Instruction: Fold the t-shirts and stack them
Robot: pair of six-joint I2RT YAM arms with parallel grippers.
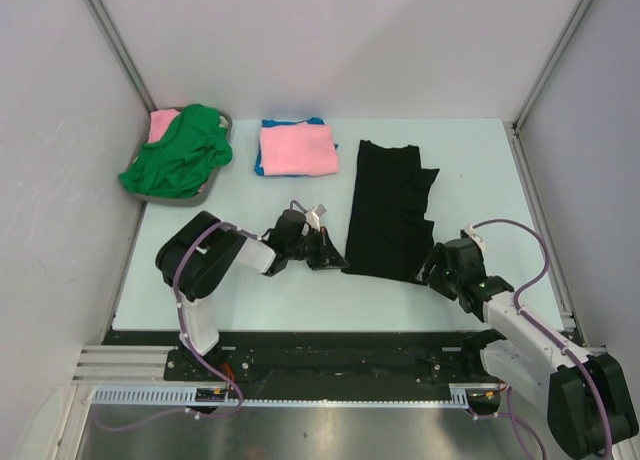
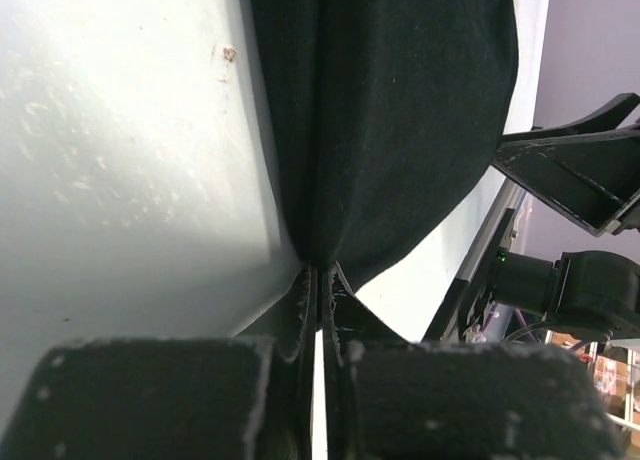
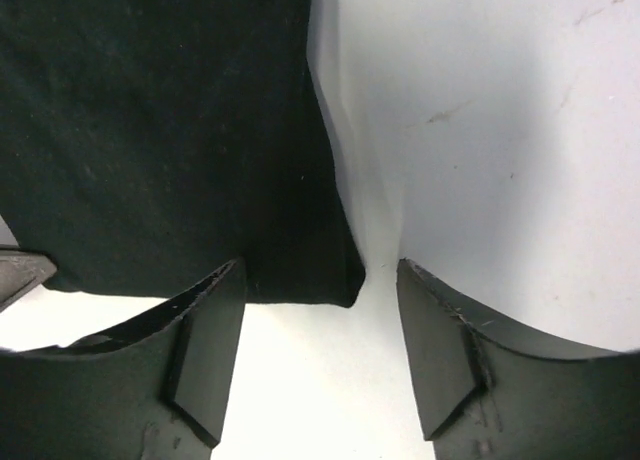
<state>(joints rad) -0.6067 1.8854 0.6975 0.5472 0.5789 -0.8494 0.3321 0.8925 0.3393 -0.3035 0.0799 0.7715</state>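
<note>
Black cloth is the job in hand: the black t-shirt (image 1: 388, 212) lies on the counter (image 1: 480, 180), seemingly part-folded. The left hand (image 1: 332, 254) is pressed together, pinching its near left corner. The right hand (image 1: 437, 266) stands spread astride its near right corner. Beyond its far left corner, a folded pink t-shirt (image 1: 297, 148) is stacked on a blue t-shirt (image 1: 260, 166). Further left, a green t-shirt (image 1: 180, 152) waits crumpled in a basket (image 1: 214, 180).

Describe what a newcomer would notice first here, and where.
A long black cloth t-shirt lies mid-table; the left gripper is shut on one near corner, the right gripper open around the other. Far left, a crumpled green t-shirt fills a grey basket.
</note>
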